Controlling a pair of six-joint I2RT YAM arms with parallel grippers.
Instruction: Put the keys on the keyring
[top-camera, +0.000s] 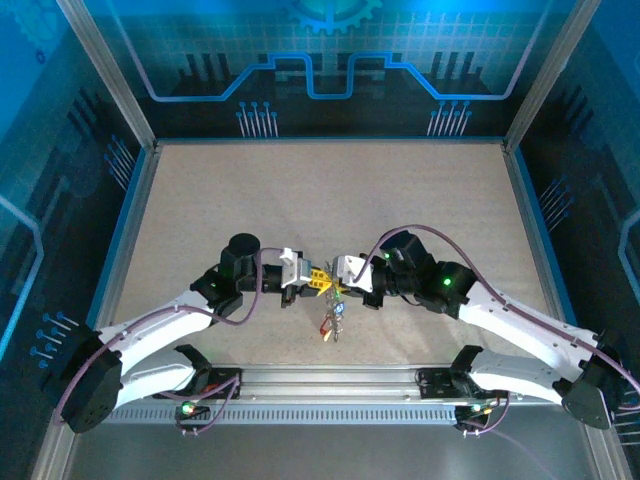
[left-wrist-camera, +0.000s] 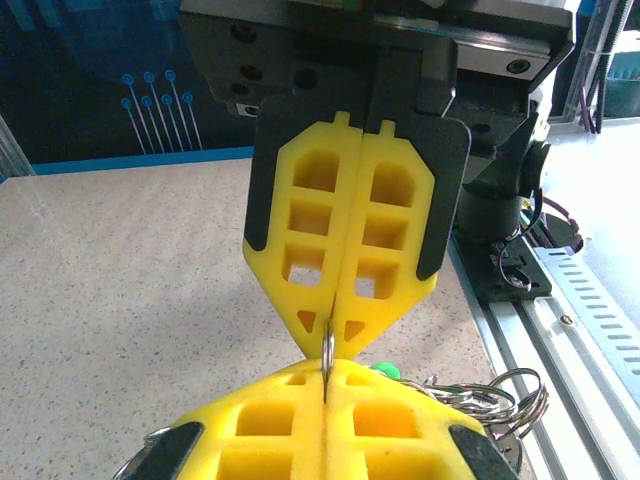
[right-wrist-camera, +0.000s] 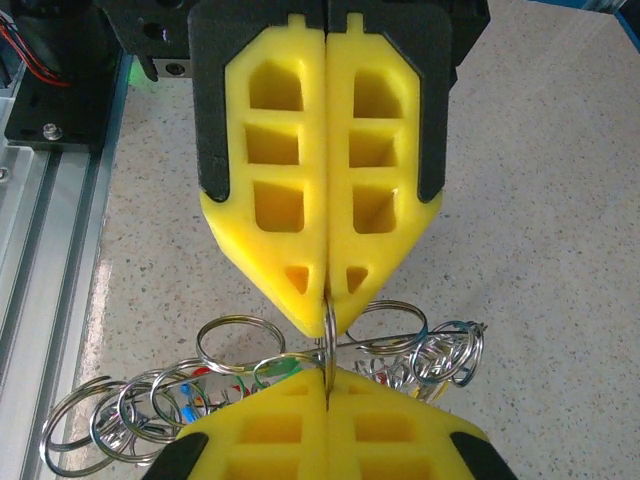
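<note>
My left gripper (top-camera: 318, 279) and right gripper (top-camera: 336, 284) meet tip to tip over the near middle of the table. Both are shut on one silvery metal ring (left-wrist-camera: 327, 345), seen edge-on between the yellow fingertips. In the left wrist view my left gripper (left-wrist-camera: 327, 368) is at the bottom and the right one (left-wrist-camera: 340, 320) faces it from above. In the right wrist view my right gripper (right-wrist-camera: 327, 378) is at the bottom, with the same ring (right-wrist-camera: 328, 335) between. Below hangs the bunch of keys (right-wrist-camera: 170, 400) with small rings and coloured tags on the thin keyring wire (right-wrist-camera: 420, 343).
The speckled table (top-camera: 320, 200) is open behind the grippers. An aluminium rail (top-camera: 330, 385) runs along the near edge, close under the hanging bunch (top-camera: 331, 318). Blue-lit walls and metal posts enclose the sides and back.
</note>
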